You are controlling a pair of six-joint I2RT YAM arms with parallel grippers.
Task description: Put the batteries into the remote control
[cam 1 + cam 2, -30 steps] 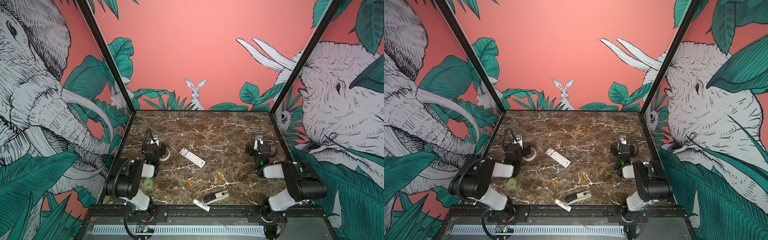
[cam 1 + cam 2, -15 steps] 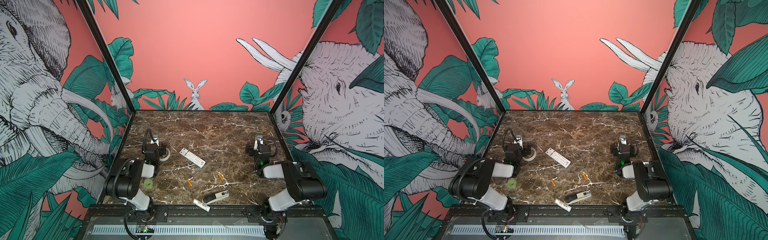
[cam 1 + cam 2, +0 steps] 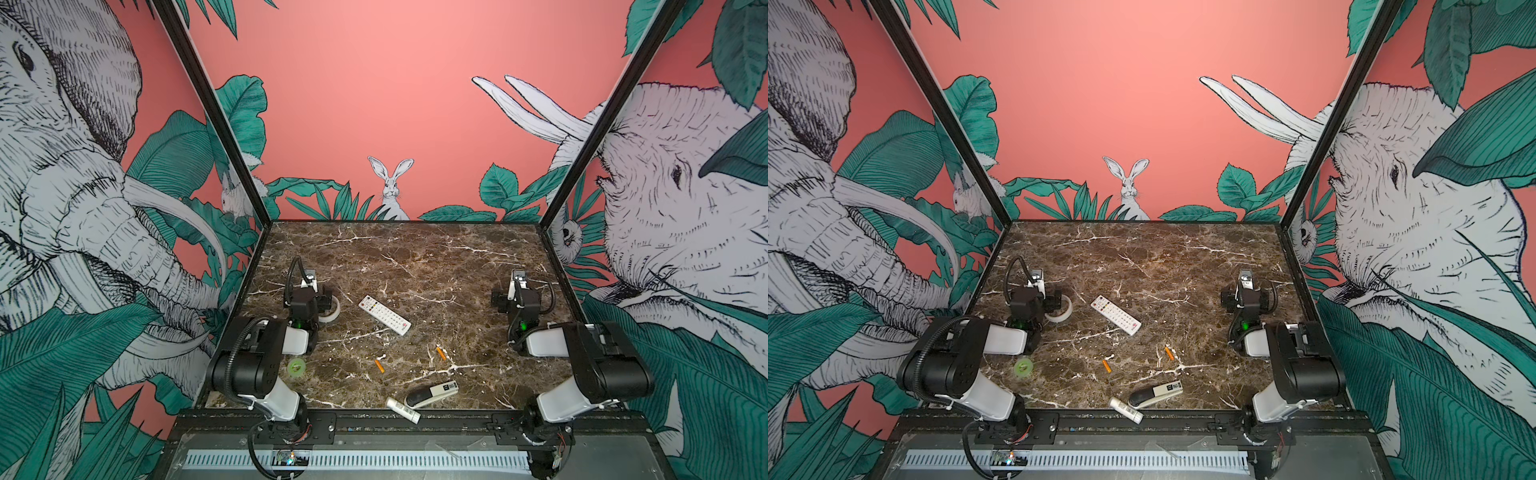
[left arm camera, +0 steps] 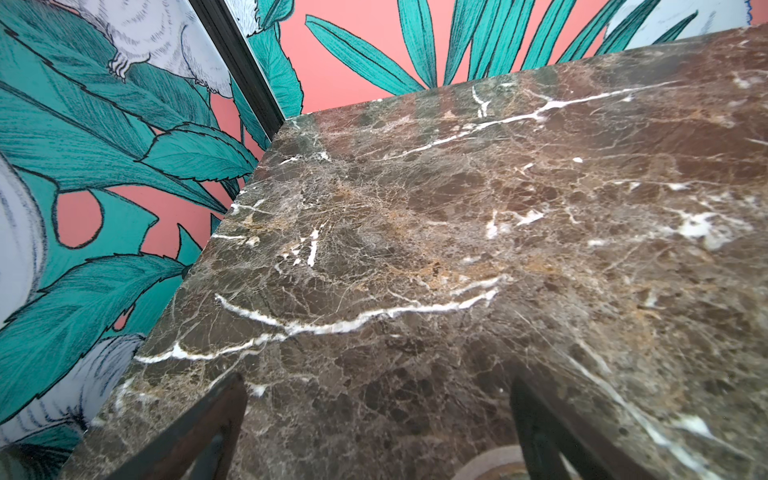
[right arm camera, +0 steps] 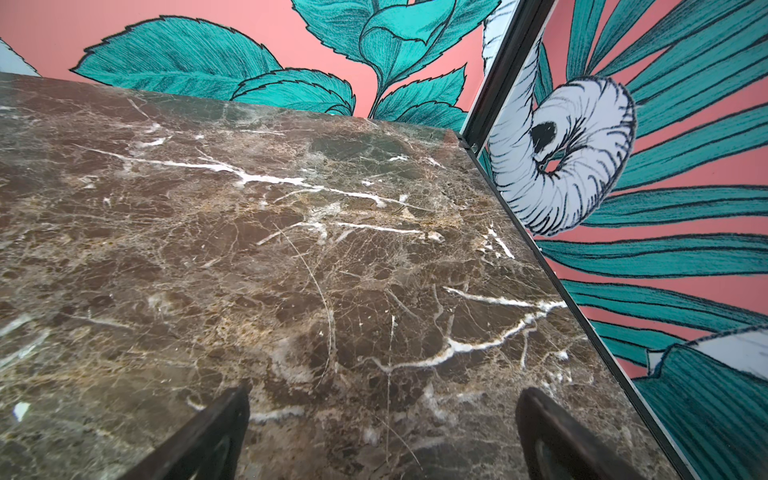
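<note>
The remote control (image 3: 384, 314) lies button-side up on the brown marble table (image 3: 415, 257), slanted, between the two arms. It has a red logo at its nearer end, too small to read; its coloured buttons show no legible writing either. Both batteries rest on the marble on the near side of the remote, apart from it and from each other: one battery (image 3: 379, 366) towards the front from the remote's middle, the other battery (image 3: 441, 353) off beyond its logo end, on the right arm's side.

Further forward from the remote sit a black-and-white device (image 3: 431, 393) with a dark panel of tiny white marks, and touching it a white tube (image 3: 402, 409) with a barcode-like label; neither can be read. A white tape roll (image 3: 332, 309) lies on the left arm's side of the remote, and a green ring (image 3: 297, 368) nearer the front.

All of this shows in both top views. The wrist views show just bare marble and painted walls, besides the tape roll's edge in the left one: the left gripper (image 4: 376, 386) stands with jaws spread wide, holding nothing, and the right gripper (image 5: 384, 399) likewise.
</note>
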